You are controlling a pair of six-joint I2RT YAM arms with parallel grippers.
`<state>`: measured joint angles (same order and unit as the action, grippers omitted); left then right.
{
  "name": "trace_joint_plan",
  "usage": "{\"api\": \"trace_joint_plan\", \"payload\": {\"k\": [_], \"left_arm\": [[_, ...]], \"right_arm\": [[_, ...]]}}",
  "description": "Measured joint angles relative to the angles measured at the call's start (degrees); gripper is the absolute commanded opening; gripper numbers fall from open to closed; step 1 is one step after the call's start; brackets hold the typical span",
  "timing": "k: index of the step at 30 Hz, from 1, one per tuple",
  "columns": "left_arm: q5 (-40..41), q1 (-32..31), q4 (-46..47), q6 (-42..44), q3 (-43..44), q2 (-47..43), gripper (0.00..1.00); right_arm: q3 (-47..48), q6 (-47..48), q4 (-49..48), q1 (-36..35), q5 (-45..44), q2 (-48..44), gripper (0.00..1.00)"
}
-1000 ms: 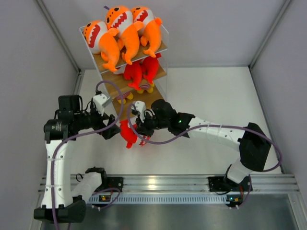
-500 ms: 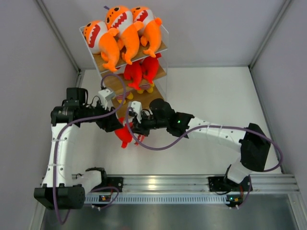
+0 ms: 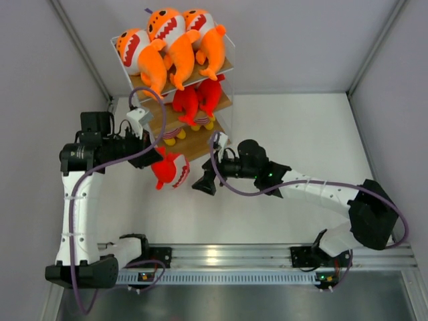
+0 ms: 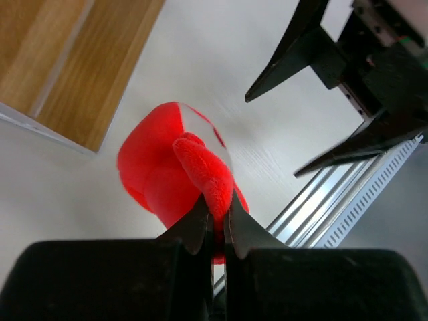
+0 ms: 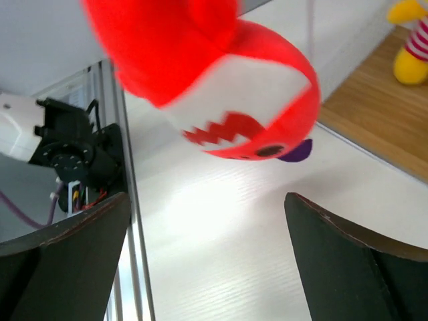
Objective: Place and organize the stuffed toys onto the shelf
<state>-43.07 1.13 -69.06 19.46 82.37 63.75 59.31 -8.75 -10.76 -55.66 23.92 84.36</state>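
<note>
My left gripper (image 3: pixel 158 162) is shut on a fin of a red stuffed toy (image 3: pixel 169 171), a shark that hangs just in front of the shelf (image 3: pixel 198 144). In the left wrist view the jaws (image 4: pixel 215 208) pinch the red fin, with the toy's body (image 4: pixel 157 167) beyond them. My right gripper (image 3: pixel 203 182) stands open just right of the toy, holding nothing. From the right wrist the toy's toothy mouth (image 5: pixel 227 100) floats above my wide-apart fingers (image 5: pixel 60 247). Three orange toys (image 3: pixel 170 33) fill the top board and two red ones (image 3: pixel 194 100) lie on the middle board.
Small yellow-footed striped figures (image 3: pixel 172 137) stand on the lowest board, one showing in the right wrist view (image 5: pixel 409 40). The shelf's board edge (image 4: pixel 73 60) is close to the held toy. An aluminium rail (image 3: pixel 227 257) runs along the near table edge. Grey walls enclose the table.
The left gripper closed on the red toy and drew it left and toward the shelf. The right gripper let go of it, opened wide and backed off to the right.
</note>
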Motion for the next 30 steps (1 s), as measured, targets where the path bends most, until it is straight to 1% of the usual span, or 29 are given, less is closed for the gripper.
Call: {"api": "trace_joint_plan", "payload": {"k": [2, 4, 8, 12, 13, 15, 19, 21, 22, 25, 26, 28, 29, 30], "left_arm": [[-0.39, 0.0, 0.15, -1.53, 2.93, -0.02, 0.0], [-1.14, 0.0, 0.33, -3.04, 5.16, -0.26, 0.0], [-2.69, 0.0, 0.37, -4.96, 7.61, -0.31, 0.0], [-5.57, 0.0, 0.35, -6.54, 8.26, -0.39, 0.0], [-6.49, 0.0, 0.35, -6.78, 8.33, -0.39, 0.0], [-8.22, 0.0, 0.35, -7.28, 8.7, -0.37, 0.0], [-10.45, 0.0, 0.37, -7.65, 9.79, -0.39, 0.0], [-11.34, 0.0, 0.39, -7.65, 10.1, -0.57, 0.0], [-11.76, 0.0, 0.42, -7.65, 10.12, -0.7, 0.0], [-13.22, 0.0, 0.42, -7.58, 10.1, -1.31, 0.0], [-13.64, 0.0, 0.42, -7.58, 10.08, -1.49, 0.0], [-14.47, 0.0, 0.46, -7.58, 9.97, -1.81, 0.0], [-14.75, 0.0, 0.5, -7.58, 9.88, -2.03, 0.0], [-14.91, 0.0, 0.5, -7.56, 9.75, -2.19, 0.0]], "right_arm": [[-5.33, -4.15, -4.42, 2.91, 0.2, -1.55, 0.99], [-7.72, -6.32, -6.6, 4.24, -0.24, -1.33, 0.99], [-9.09, -9.2, -12.57, 2.45, -0.22, 0.11, 0.99], [-9.84, -13.35, -23.28, 1.64, -0.17, 1.68, 0.99], [-9.68, -14.16, -26.1, 1.55, -0.17, 2.47, 0.99], [-8.44, -14.88, -28.24, 1.38, -0.26, 4.44, 0.99], [-2.14, -14.95, -28.39, -0.5, -0.5, 9.68, 0.99], [-0.24, -15.13, -28.44, -1.29, -1.11, 11.19, 0.99], [0.09, -15.34, -28.65, -1.53, -1.66, 11.56, 0.98], [0.26, -15.78, -29.09, -1.6, -2.67, 11.65, 0.78], [0.55, -15.82, -29.16, -1.6, -3.02, 11.67, 0.57], [1.25, -15.96, -29.44, -1.6, -3.34, 11.65, 0.37], [1.49, -16.17, -29.75, -1.6, -3.61, 11.65, 0.21], [1.55, -16.37, -30.29, -1.6, -3.98, 11.63, 0.13]]}}
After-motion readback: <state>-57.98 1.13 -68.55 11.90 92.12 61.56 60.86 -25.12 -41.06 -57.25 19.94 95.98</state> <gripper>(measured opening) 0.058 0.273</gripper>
